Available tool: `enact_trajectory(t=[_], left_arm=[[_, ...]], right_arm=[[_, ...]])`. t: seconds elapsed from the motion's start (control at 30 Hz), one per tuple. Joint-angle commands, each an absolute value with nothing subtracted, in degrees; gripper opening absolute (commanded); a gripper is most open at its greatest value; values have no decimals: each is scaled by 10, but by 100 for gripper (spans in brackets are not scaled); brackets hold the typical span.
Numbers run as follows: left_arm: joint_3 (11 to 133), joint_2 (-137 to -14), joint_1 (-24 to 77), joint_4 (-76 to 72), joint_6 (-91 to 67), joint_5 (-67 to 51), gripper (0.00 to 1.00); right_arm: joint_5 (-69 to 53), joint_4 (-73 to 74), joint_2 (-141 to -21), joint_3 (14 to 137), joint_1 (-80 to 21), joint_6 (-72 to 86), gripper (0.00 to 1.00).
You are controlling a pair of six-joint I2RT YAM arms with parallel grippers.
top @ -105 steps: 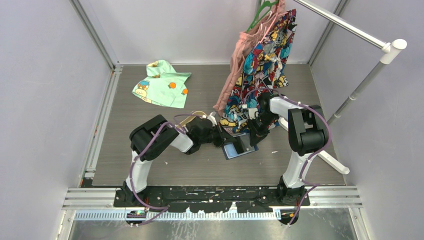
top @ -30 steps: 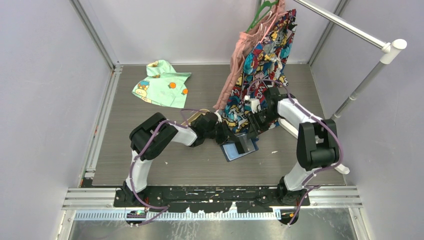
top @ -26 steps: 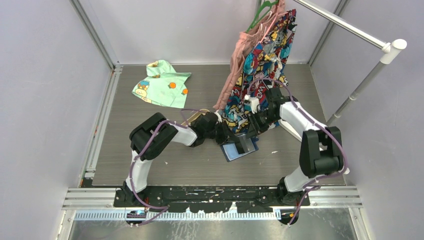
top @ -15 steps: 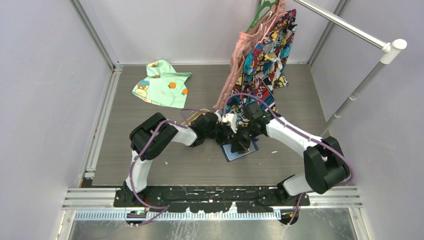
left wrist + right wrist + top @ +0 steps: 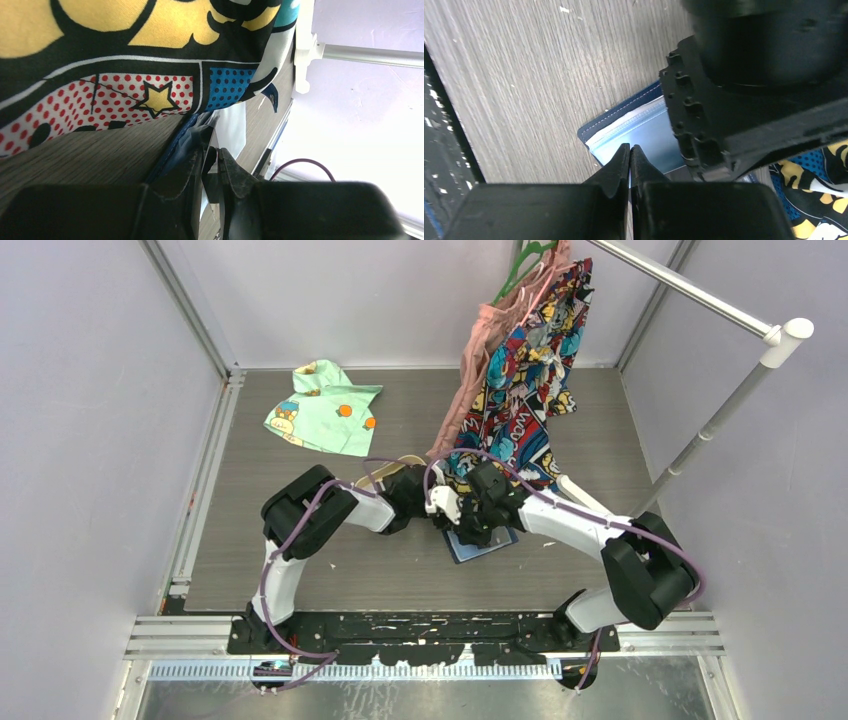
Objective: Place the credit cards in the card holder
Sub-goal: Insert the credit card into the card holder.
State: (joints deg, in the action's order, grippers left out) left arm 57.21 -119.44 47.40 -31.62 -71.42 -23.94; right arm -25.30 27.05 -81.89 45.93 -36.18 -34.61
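Navy card holder (image 5: 644, 132) clamped by left jaws; right jaws closed empty above it.

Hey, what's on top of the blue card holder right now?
The right gripper, shut, sits over the card holder, above its pale inner pocket. The left gripper pinches its edge, and that gripper's black body covers the rest, so anything lying there is hidden.
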Motion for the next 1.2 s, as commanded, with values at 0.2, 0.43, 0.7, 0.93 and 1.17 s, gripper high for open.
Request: enact_trajectory(t=[0.2, 0.43, 0.7, 0.93, 1.17], left_arm=[[568, -1216, 483, -272, -726, -269, 19], [564, -1210, 483, -270, -724, -265, 21], [561, -1208, 483, -268, -722, -264, 25], [562, -1207, 483, -265, -722, -264, 27], [560, -1202, 483, -264, -719, -261, 29]], right_arm=[[-177, 244, -806, 430, -389, -450, 7], [-131, 244, -795, 418, -389, -468, 7], [-92, 232, -788, 408, -375, -468, 7], [-65, 222, -781, 402, -356, -458, 7], [-46, 211, -784, 404, -335, -441, 8]])
